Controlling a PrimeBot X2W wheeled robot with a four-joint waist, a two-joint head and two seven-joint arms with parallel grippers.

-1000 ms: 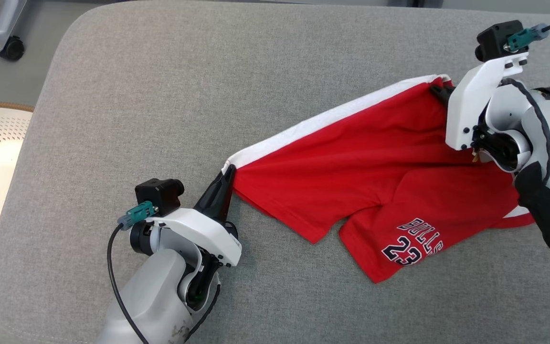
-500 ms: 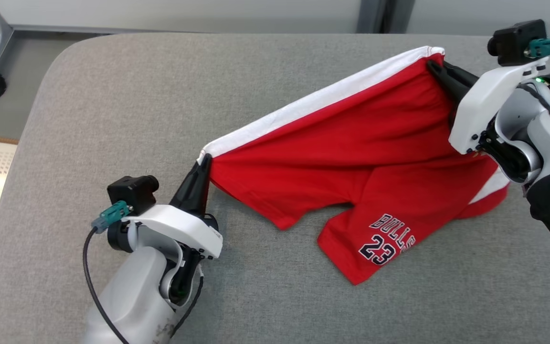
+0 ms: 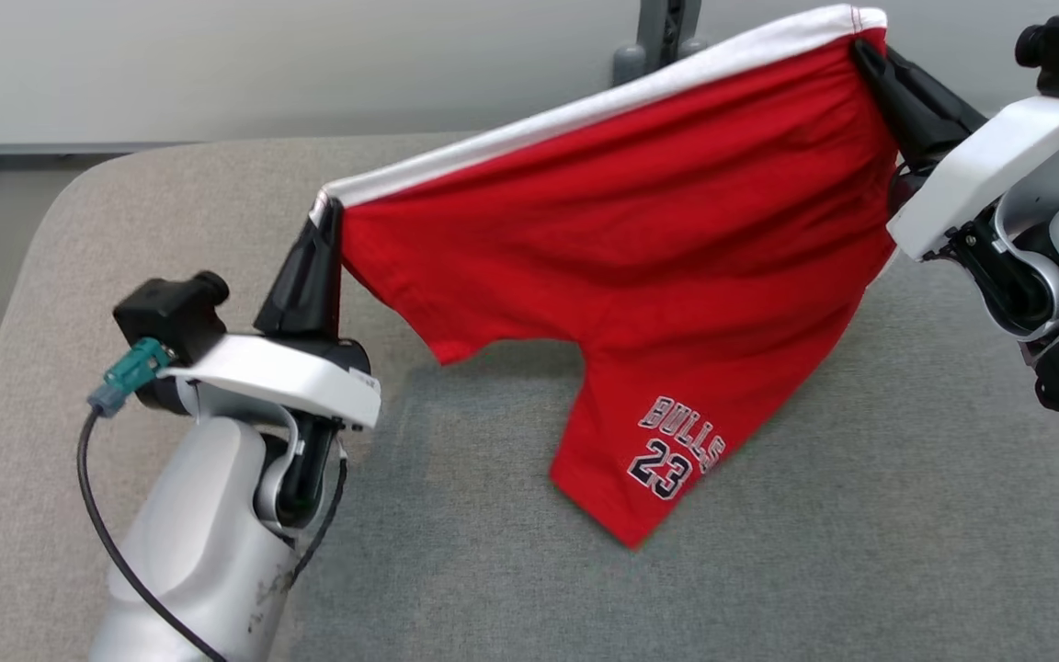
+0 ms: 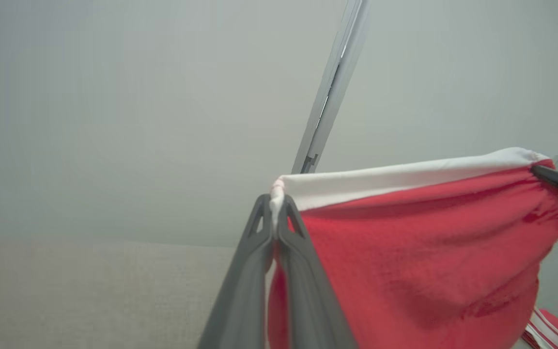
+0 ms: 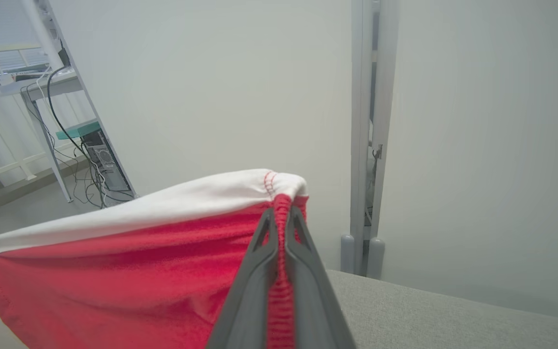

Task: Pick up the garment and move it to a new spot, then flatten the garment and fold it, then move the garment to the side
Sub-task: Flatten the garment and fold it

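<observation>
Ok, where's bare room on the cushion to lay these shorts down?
Bare grey cushion lies at the near right, between the red Bulls shorts and the arm of the right gripper, and at the far left beyond the left gripper. It's bare too under the hanging shorts.

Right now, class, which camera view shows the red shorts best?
The head view: the red shorts hang whole there, white waistband, both legs and the print. The left wrist view gives one waistband corner pinched in the left end effector; the right wrist view, the other corner in the right end effector.
</observation>
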